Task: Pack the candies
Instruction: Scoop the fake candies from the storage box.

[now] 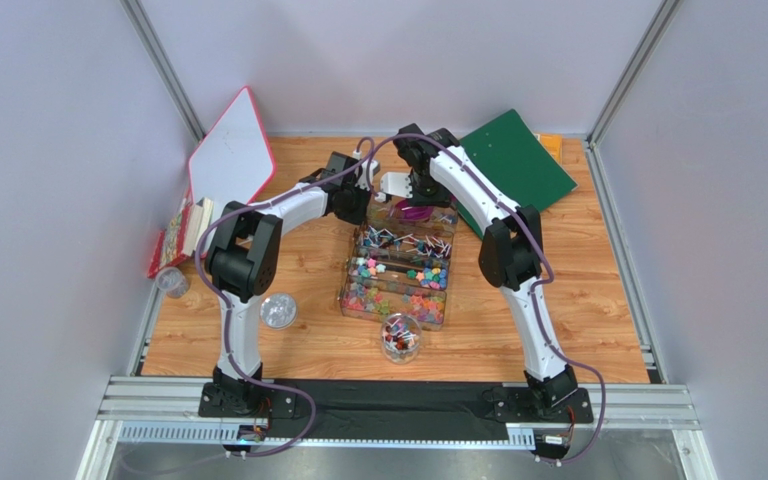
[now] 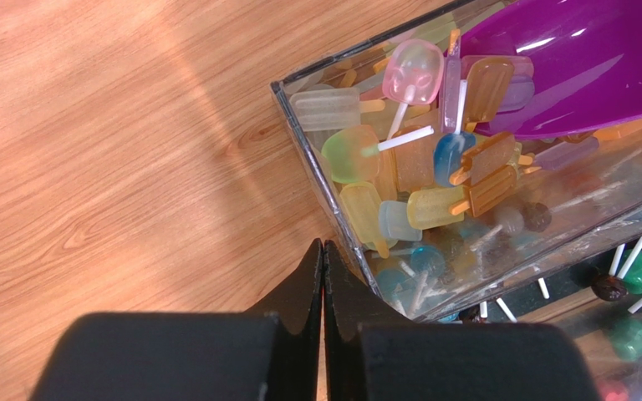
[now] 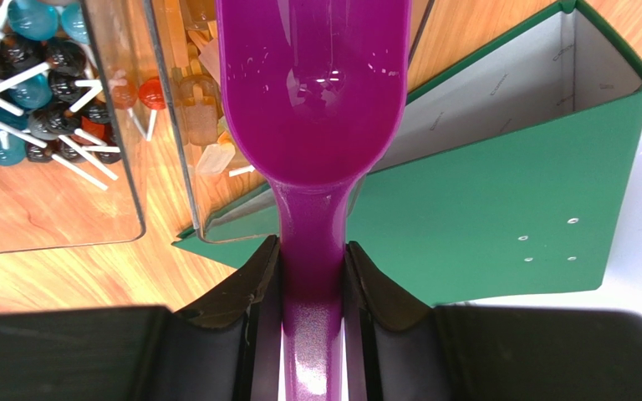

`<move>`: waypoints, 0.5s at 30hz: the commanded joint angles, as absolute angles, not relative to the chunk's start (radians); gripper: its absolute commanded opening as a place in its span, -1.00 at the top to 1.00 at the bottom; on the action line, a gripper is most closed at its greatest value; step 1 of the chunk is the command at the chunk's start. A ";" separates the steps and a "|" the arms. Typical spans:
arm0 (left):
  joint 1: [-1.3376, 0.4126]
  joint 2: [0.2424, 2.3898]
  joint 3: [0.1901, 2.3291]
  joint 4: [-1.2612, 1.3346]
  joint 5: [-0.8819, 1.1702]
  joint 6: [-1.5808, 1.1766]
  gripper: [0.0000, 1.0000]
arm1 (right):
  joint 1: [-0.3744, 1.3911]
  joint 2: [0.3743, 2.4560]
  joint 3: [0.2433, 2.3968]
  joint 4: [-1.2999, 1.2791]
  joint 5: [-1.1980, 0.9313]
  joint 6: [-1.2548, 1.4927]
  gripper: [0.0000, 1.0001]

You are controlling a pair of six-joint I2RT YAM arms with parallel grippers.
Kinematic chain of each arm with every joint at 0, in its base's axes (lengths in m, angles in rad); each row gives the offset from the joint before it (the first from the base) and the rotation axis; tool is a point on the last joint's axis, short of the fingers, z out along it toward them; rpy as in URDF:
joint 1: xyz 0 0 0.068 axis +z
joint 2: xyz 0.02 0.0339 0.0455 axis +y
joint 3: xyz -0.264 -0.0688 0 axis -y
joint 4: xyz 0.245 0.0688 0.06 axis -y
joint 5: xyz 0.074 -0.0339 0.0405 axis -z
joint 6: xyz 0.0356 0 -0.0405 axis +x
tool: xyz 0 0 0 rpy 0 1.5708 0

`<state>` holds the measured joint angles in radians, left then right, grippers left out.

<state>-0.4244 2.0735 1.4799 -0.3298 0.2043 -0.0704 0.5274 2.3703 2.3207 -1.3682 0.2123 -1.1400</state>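
Right hand is clamped on the handle of the purple scoop, one finger pressed to each side of the narrow neck just behind the bowl. The bowl points away from the hand and hangs over the end compartment of the clear box. That compartment holds the candies, small ice-lolly shapes in pink, orange, yellow, green and blue. They lie heaped under and in front of the scoop's rim, ahead of the right hand's fingertips. Round lollipops on white sticks fill the neighbouring compartment. A green folder lies on the desk under the scoop's handle.

Left hand has its fingers pressed together and holds nothing. Its tips sit just outside the box's corner, against or just beside the clear wall, with the candies on the other side of that wall.
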 commanded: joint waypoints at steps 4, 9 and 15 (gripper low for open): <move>-0.453 2.019 1.491 -0.328 0.239 -0.069 1.00 | 0.558 2.491 2.427 -1.669 0.115 -1.135 1.00; -0.453 2.017 1.489 -0.344 0.247 -0.075 1.00 | 0.557 2.533 2.457 -1.667 0.040 -1.071 1.00; -0.453 2.011 1.485 -0.348 0.247 -0.083 1.00 | 0.558 2.549 2.485 -1.655 -0.024 -1.042 1.00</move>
